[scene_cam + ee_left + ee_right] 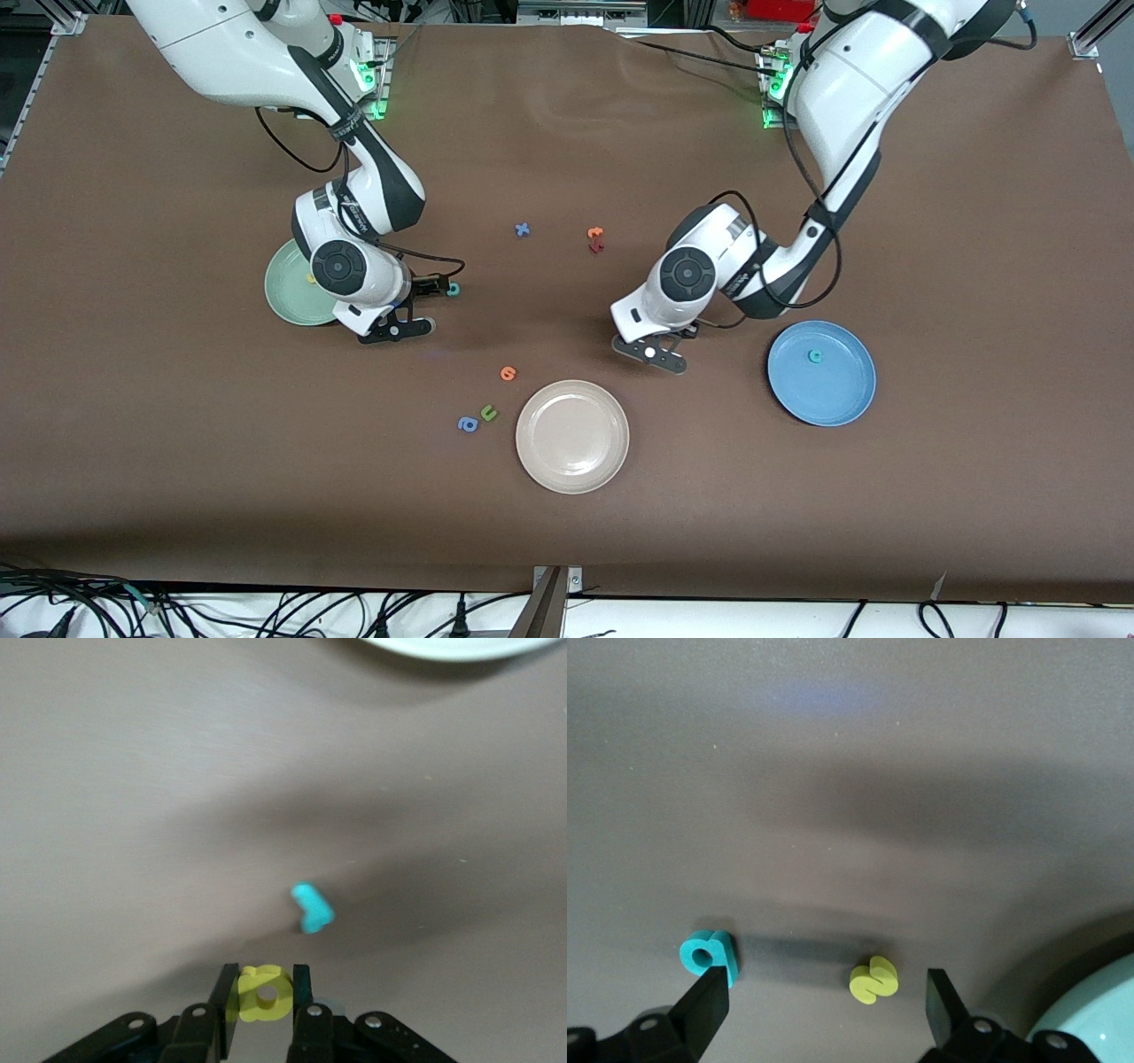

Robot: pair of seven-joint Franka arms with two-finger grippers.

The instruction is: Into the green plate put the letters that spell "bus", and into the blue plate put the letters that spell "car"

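My left gripper [266,979] [651,352] is shut on the yellow "a" [266,996], low over the table between the beige and blue plates. The teal "r" [312,908] lies just ahead of it. The teal "c" [813,356] lies in the blue plate [842,394]. My right gripper [828,1001] is open next to the green plate [283,297], with the yellow "s" [873,980] on the table between its fingers. The teal "b" [709,954] touches one fingertip [453,289]. A yellow scrap [310,277] shows on the green plate, mostly hidden by the hand.
The beige plate [572,436] sits nearest the front camera. An orange letter [508,373], a green "u" [488,412] and a blue "a" [467,424] lie beside it. A blue "x" [522,229] and orange and red letters [595,239] lie mid-table, nearer the bases.
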